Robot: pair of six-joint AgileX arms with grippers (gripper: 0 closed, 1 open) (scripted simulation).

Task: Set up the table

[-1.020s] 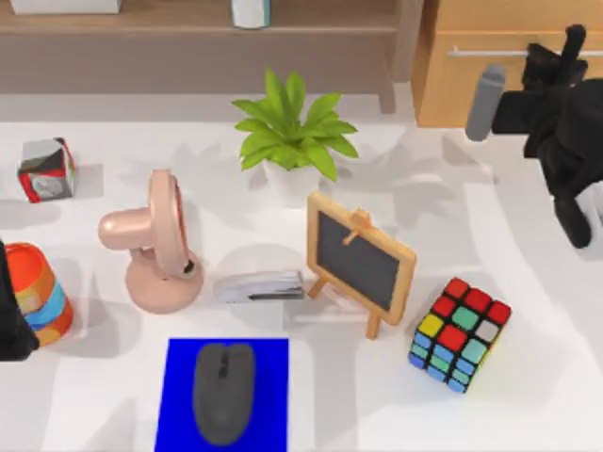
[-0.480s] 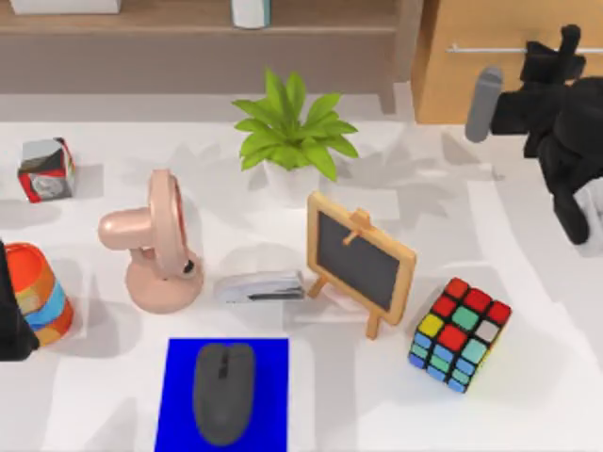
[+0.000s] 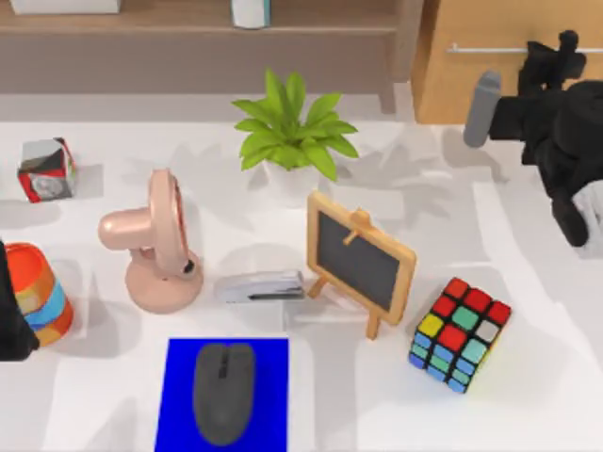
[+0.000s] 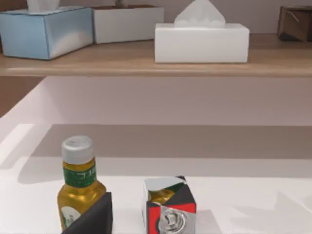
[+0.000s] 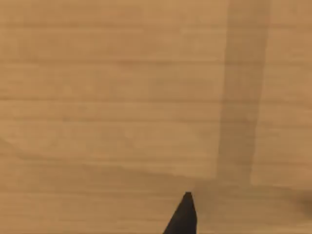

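While the broad, smooth white table spreads under every object, bare along its right side, my right gripper reaches up against the light-wood drawer cabinet by its metal handle; I cannot tell its finger state. My left arm sits parked at the left edge beside the striped orange cup.

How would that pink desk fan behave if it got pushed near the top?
The pink fan would probably tip rather than slide: its head stands tall over a small round base. It looks like rigid plastic, so likely light. Toppling could send it onto the stapler beside it.
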